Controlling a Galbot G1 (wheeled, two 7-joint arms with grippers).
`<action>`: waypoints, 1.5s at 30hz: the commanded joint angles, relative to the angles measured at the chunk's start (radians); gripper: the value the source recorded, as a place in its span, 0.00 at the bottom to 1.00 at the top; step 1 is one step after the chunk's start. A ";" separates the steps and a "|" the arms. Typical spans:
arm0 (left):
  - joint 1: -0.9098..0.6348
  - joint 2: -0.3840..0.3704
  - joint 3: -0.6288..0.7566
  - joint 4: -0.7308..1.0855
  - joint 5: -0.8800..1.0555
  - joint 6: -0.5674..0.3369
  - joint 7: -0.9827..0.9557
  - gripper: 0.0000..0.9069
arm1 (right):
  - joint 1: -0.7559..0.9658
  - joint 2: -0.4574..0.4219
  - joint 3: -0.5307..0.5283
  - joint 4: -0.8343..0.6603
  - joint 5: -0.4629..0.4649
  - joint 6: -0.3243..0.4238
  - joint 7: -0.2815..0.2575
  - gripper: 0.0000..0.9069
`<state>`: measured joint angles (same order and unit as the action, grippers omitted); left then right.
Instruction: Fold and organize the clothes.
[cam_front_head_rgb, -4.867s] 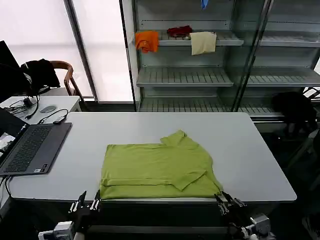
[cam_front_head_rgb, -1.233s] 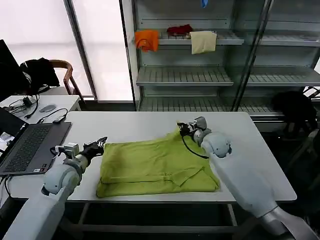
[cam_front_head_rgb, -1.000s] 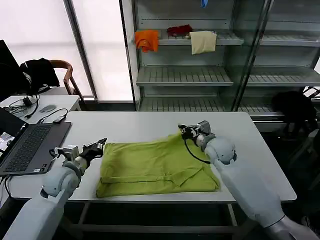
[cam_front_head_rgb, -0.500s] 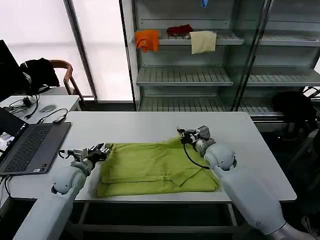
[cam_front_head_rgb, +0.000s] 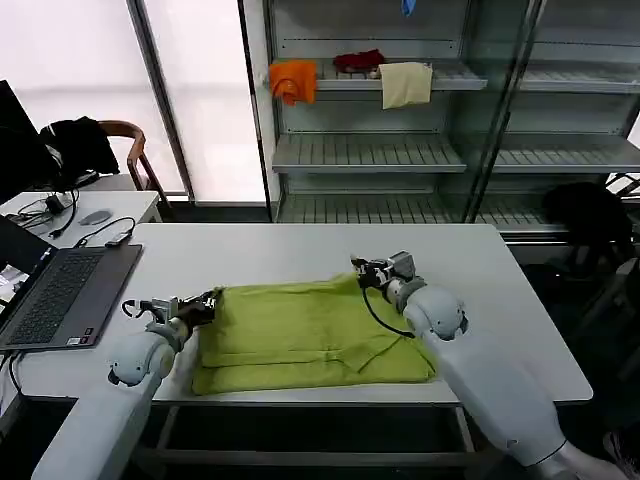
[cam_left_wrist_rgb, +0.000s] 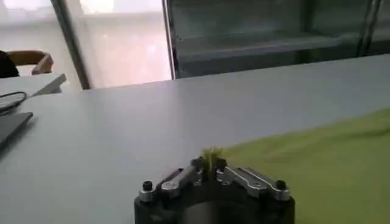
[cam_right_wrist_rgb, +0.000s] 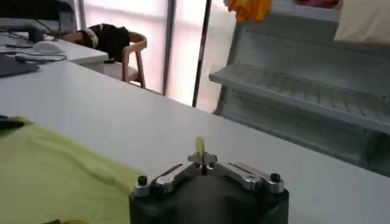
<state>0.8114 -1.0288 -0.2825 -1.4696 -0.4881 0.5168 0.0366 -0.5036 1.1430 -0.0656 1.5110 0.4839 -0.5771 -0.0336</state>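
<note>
Left gripper (cam_front_head_rgb: 208, 301): we are pinching the T-shirt (cam_front_head_rgb: 310, 335) at its far left corner
Right gripper (cam_front_head_rgb: 360, 270): we are clamping its far right corner

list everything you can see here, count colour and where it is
T-shirt: one, lime-green, on the table's middle, near the front edge
table: one, white
laptop: one, grey, open at the table's left end
orange cloth: one, on the upper shelf behind
red cloth: one, same shelf
cream cloth: one, hanging over that shelf's edge
chair: one, wooden, back left, dark garment on it
left gripper: shut on the shirt's far left corner
right gripper: shut on its far right corner
</note>
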 joint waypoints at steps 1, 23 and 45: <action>-0.003 0.001 0.009 0.007 0.006 -0.024 0.003 0.00 | 0.006 0.001 -0.003 -0.009 0.000 0.001 0.001 0.00; 0.244 0.099 -0.097 -0.391 -0.124 -0.101 -0.037 0.00 | -0.165 -0.097 0.078 0.206 0.048 -0.001 0.019 0.00; 0.527 0.068 -0.211 -0.640 -0.019 -0.011 -0.139 0.00 | -0.399 -0.272 0.198 0.526 0.070 -0.003 0.055 0.00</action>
<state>1.2255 -0.9546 -0.4627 -2.0132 -0.5446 0.4795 -0.0751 -0.8269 0.9126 0.1082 1.9273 0.5494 -0.5796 0.0168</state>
